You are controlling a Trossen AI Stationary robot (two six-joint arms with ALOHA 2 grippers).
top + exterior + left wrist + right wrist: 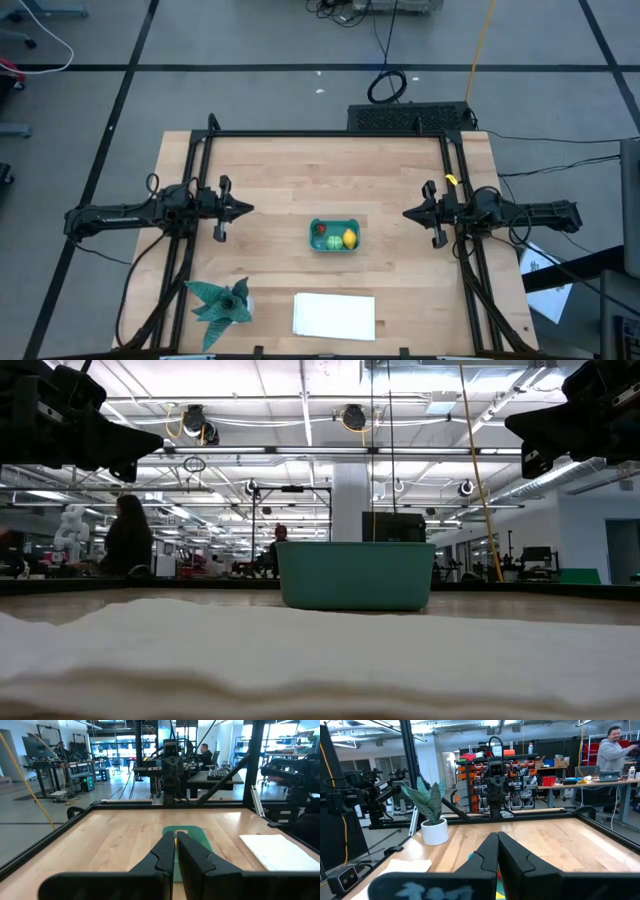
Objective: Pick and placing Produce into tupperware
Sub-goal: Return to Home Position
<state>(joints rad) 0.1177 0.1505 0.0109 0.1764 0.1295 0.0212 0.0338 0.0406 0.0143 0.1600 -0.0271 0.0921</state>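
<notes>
Now on the surface point(280, 170): pale wood boards inside a dark frame, with the tupperware near the middle and both arms drawn back to the sides.
Tupperware point(334, 221): a small teal tub, rectangular with rounded corners and a shallow rim. It stands upright between the two hands and apart from both. From the low view only its plain teal wall shows.
Red piece point(321, 229): tiny, lying inside the tub at the end nearer the left arm.
Light green piece point(335, 241): small and round, inside the tub about mid-way, just beside the yellow one.
Yellow piece point(349, 238): tiny and bright, inside the tub at the end nearer the right arm.
Left hand point(248, 209): raised above the surface at the left side and pointing toward the tub. Its two dark fingers point(165, 851) are pressed together with nothing between them.
Right hand point(408, 213): raised at the right side, facing the tub from the opposite direction. Its fingers point(512, 851) are likewise together and hold nothing.
White rectangle point(334, 315): flat, lying near the front edge, apart from the tub.
Spiky plant point(222, 303): teal-green leaves in a white pot point(434, 831), at the front corner on the left arm's side.
Person point(615, 750): in a grey top, in the room well beyond the surface.
</notes>
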